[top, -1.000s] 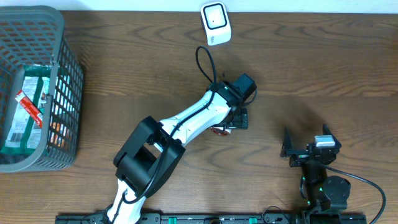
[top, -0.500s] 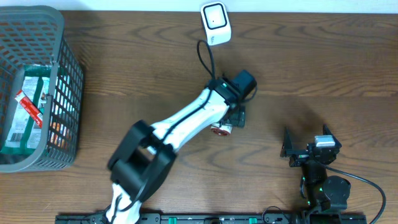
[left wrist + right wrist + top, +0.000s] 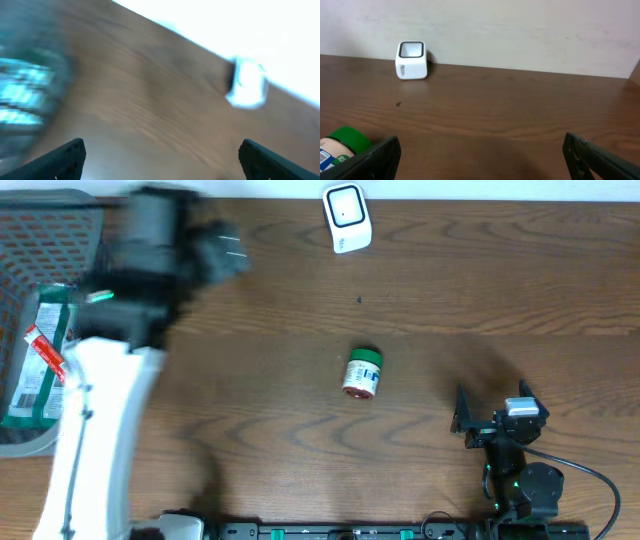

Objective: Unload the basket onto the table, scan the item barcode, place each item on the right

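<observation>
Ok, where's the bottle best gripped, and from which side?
Probably the white body of the bottle, just below its green cap, from straight above: it lies on its side, cap toward the scanner, so jaws can straddle its round flanks.

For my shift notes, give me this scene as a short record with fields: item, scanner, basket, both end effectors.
item: small white bottle with green cap, lying on its side on brown wooden table, untouched
scanner: white box-shaped scanner, far table edge
basket: grey mesh basket, green packet inside
left end effector: open, empty, blurred
right end effector: open, empty
</observation>
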Robot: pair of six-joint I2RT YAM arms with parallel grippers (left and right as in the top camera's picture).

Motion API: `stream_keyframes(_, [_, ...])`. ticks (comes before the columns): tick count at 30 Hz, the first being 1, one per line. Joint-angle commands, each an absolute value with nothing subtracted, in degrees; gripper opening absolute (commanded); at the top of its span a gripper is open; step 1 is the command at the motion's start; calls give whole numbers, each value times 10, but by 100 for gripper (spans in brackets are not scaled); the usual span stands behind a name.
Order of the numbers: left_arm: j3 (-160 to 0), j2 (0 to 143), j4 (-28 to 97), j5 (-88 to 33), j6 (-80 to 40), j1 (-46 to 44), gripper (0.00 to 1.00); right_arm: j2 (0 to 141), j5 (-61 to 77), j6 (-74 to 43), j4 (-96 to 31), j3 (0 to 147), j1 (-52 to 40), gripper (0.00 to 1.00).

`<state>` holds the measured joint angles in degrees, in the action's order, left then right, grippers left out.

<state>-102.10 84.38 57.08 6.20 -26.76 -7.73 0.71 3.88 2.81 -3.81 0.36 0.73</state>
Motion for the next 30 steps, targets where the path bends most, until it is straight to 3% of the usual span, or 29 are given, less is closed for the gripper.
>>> stream_keyframes(1, [-1020, 807, 587, 71, -257, 39, 98, 4, 37, 35, -41, 3, 12, 99])
stream_keyframes(8, [-1013, 801, 639, 71, -257, 245, 98, 4, 37, 35, -40, 3, 12, 99])
stream_keyframes(13, [-981, 835, 652, 71, -247, 328, 98, 4, 37, 35, -40, 3, 12, 99])
stream_keyframes(30, [-957, 1029, 715, 64, 16, 350, 98, 4, 37, 35, -41, 3, 12, 99])
